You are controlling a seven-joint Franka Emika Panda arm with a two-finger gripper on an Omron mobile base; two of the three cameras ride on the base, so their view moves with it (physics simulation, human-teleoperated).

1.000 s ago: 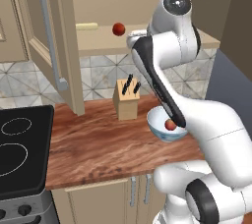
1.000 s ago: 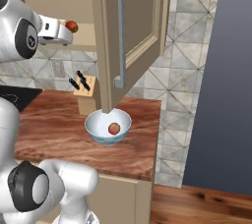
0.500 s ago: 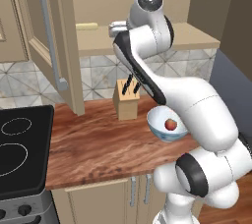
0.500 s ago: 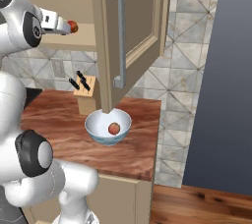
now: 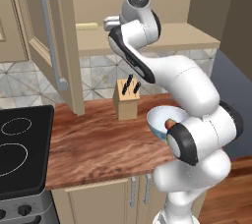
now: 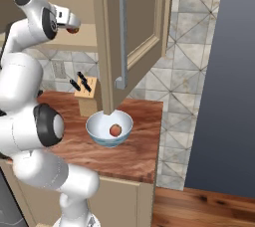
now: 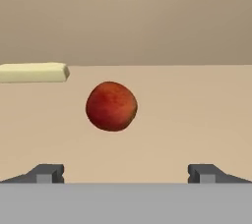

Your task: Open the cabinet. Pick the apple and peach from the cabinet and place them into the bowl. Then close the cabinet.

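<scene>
Reaching into open cabinet (image 6: 134, 27), our pincer (image 7: 125, 173) spread wide, grasping nothing; we see red fruit (image 7: 111, 106) on shelf just ahead, pale stick (image 7: 33, 72) beside; bowl (image 6: 98, 134) on table (image 5: 98, 144) holds one fruit (image 6: 115, 130).

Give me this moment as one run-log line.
cabinet: open | bowl: one fruit inside | end effector: open, facing red fruit on shelf, not touching
</scene>
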